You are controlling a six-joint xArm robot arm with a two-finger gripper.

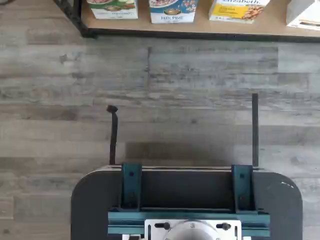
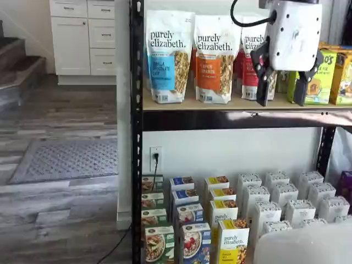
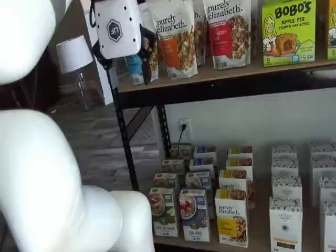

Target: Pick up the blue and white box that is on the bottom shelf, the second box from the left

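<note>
Grey wood-plank floor (image 1: 160, 100) runs up to a black-steel-post rack (image 2: 136, 137), with white cabinets (image 2: 82, 36) and a grey mat (image 2: 66, 159) off to one side. On the tan board level (image 2: 231, 105) stand tall granola bags (image 2: 169, 55). The gripper (image 2: 282, 96) hangs high in front of those bags in both shelf views, its white body above two black fingers (image 2: 263, 82); the jaws stand released, a plain gap between them, and nothing is in them. The blue and white box (image 3: 195, 215) stands upright at the front edge of the bottom shelf (image 3: 257, 231), just beside a green-and-white carton (image 3: 162, 211) on one side and a yellow-and-white carton (image 3: 232, 216) on the other. The gripper is well above and apart from it. In the wrist view the dark mount with teal brackets (image 1: 187, 200) sits over the floor, the box fronts showing at the shelf's edge.
</note>
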